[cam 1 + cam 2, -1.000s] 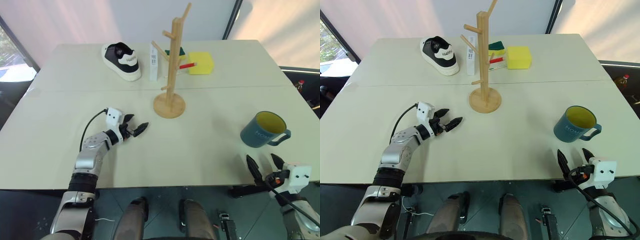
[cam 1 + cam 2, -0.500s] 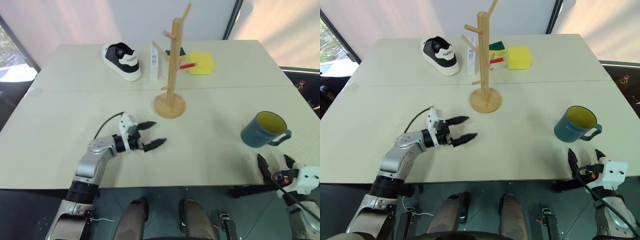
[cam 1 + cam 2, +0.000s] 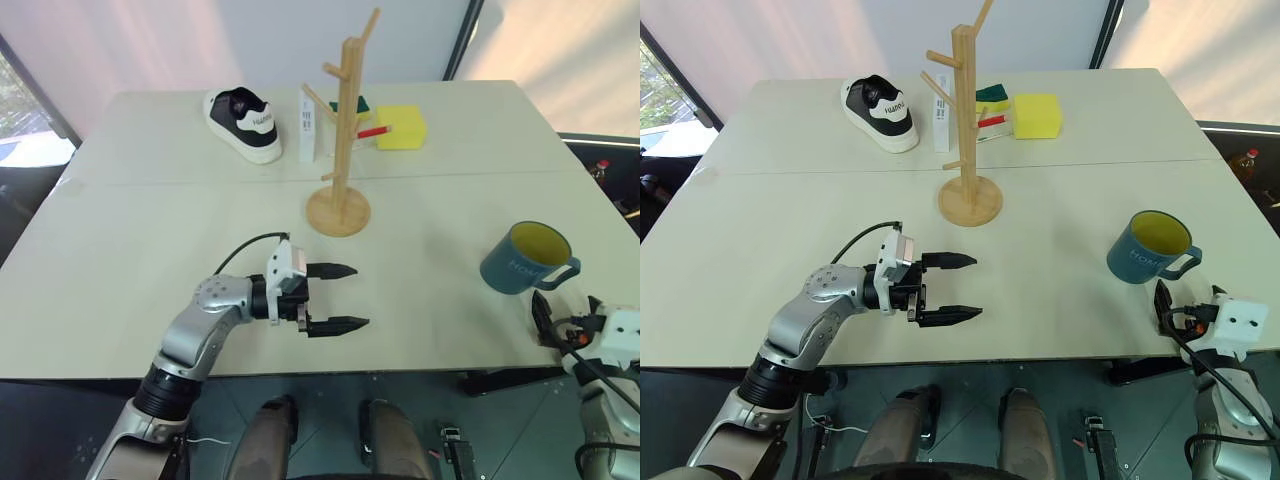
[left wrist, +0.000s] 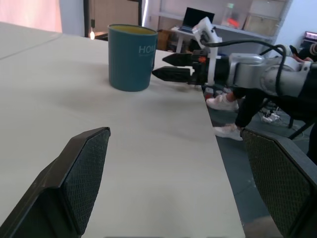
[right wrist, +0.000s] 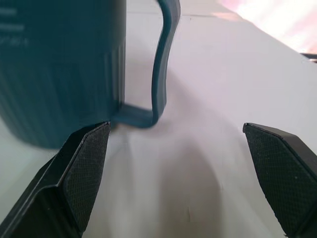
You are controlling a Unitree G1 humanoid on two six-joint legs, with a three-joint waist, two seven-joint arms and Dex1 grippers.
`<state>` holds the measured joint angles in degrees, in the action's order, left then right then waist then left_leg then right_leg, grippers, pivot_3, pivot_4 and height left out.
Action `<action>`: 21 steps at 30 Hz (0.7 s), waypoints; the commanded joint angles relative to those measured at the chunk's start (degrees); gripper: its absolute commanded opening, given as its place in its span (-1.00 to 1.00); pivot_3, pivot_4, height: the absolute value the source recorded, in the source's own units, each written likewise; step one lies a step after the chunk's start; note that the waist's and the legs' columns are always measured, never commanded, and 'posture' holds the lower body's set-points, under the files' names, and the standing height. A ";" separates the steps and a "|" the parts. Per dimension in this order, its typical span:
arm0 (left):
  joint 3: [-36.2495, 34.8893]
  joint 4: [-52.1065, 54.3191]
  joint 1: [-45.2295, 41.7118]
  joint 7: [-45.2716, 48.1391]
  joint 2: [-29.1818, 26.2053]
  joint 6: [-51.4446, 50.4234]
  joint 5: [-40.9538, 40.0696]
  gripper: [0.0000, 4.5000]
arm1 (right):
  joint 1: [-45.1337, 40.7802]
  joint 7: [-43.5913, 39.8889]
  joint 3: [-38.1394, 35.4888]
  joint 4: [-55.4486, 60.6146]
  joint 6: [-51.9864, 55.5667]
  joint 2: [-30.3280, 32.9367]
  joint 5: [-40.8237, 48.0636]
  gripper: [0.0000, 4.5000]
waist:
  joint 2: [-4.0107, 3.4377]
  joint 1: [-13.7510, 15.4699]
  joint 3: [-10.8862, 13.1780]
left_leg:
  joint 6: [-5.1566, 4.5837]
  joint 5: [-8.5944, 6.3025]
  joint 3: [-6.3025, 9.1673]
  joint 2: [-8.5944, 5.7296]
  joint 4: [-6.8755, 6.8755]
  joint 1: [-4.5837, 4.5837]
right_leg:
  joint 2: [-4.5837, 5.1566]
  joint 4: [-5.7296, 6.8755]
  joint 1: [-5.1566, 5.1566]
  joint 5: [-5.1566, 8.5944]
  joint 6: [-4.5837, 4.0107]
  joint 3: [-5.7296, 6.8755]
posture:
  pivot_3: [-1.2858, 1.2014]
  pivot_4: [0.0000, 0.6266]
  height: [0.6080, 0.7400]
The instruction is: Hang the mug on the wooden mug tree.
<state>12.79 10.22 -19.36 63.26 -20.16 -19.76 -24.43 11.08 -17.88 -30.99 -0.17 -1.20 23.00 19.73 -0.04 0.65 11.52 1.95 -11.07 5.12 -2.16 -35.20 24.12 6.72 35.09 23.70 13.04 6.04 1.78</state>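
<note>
1. The mug stood upright on the counter near its right front edge, yellow inside showing, loop handle turned toward the right edge.
2. The wooden mug tree stood well apart from the mug, at mid-counter toward the back, its pegs bare.
3. Right pincer sat at the counter's front edge just in front of the mug, fingers spread wide, holding nothing; its wrist view showed the mug's handle between the two fingers, not touched.
4. Left pincer hovered over the front of the counter, pointing toward the mug, fingers wide apart and empty.
5. Behind the tree lay a shoe, a yellow sponge and a white box.
</note>
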 commanded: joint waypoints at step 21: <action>-0.16 1.96 -0.75 -0.45 -1.00 0.64 -0.56 1.00 | -9.10 -2.35 0.81 -5.97 1.35 2.57 0.78 -0.34 | 0.00 -0.08 0.00 | -0.01 0.01 -0.02 0.00 -0.01 -0.18 | -0.03 0.03 -0.16 0.00 0.00 -0.03 | 0.03 -0.52 1.00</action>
<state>12.75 10.27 -20.03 63.00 -20.96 -19.72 -24.39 2.48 -19.77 -29.65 -7.08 0.46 24.54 19.47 -0.04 0.57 11.52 1.94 -11.06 5.10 -2.16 -35.21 23.93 6.68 35.12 23.54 13.04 6.04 1.75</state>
